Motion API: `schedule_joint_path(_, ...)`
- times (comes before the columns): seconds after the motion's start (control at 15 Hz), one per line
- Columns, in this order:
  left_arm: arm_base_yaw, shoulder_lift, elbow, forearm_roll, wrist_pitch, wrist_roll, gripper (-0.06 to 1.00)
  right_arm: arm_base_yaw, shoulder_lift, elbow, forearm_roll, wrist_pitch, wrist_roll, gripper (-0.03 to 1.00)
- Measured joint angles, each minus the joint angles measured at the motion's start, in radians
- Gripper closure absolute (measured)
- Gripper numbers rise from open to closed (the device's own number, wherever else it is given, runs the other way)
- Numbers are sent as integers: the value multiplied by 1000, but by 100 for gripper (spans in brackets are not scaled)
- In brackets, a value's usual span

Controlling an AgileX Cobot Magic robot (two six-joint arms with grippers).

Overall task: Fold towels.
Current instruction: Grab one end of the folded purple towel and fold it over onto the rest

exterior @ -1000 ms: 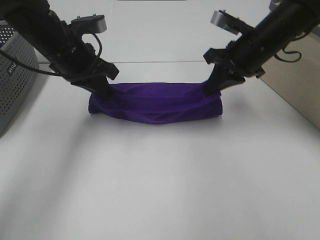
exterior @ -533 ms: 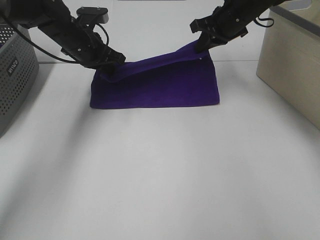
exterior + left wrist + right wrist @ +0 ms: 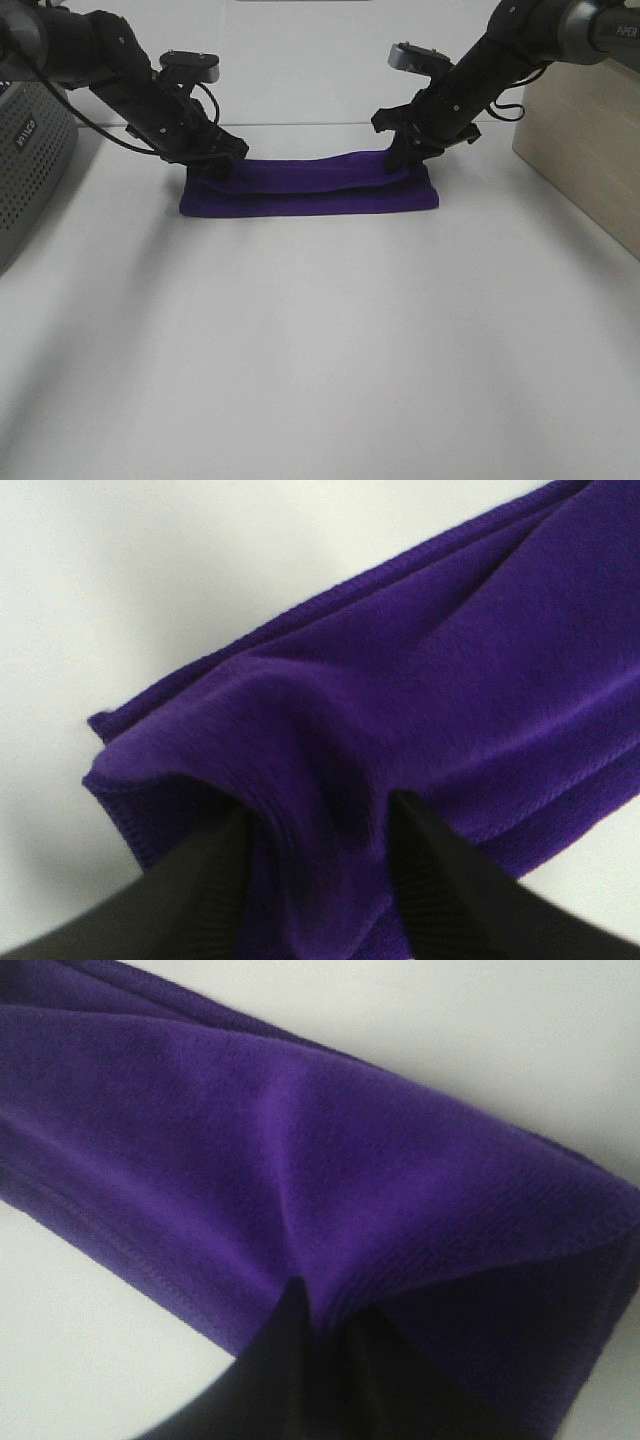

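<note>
The deep purple towel (image 3: 310, 188) lies on the white table (image 3: 320, 340) as a long, low folded band. My left gripper (image 3: 215, 165) is shut on the towel's left end, low over the table. My right gripper (image 3: 402, 160) is shut on its right end. In the left wrist view the towel (image 3: 420, 710) bunches between my two black fingers (image 3: 200, 890). In the right wrist view the cloth (image 3: 300, 1160) is pinched into a crease where the fingers (image 3: 290, 1360) meet. The white tag is hidden.
A grey perforated basket (image 3: 25, 150) stands at the left edge of the table. A beige box (image 3: 585, 140) stands at the right edge. Bare white tabletop stretches in front of the towel.
Both grippers carried the towel's upper edge up and back, then lowered it; the raised cloth has come down into a flat folded band. Both grippers stay shut on it.
</note>
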Motion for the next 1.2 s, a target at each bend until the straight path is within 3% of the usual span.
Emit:
schedule_joint_path(0.13,18,0,-12,3,32,-53,24,0,3,0,-7,34,3,51)
schedule_joint_path(0.27,37,0,-75,10,146,-99,13,0,3,-1,-11,92,14,12)
schedule_joint_path(0.33,50,0,-119,12,218,-112,12,0,-2,-9,-13,128,16,5)
schedule_joint_path(0.53,122,44,-288,-33,452,-122,11,0,-65,-62,-58,254,17,-1)
schedule_joint_path(0.67,170,114,-363,-107,557,-105,11,0,-123,-97,-119,283,49,-1)
schedule_joint_path(0.73,190,198,-407,-169,608,-81,11,0,-174,-102,-169,288,117,-1)
schedule_joint_path(0.93,192,264,-441,-234,616,-72,13,0,-218,-102,-205,296,181,-1)
schedule_joint_path(1.2,177,291,-453,-314,615,-70,14,0,-246,-102,-208,297,185,-1)
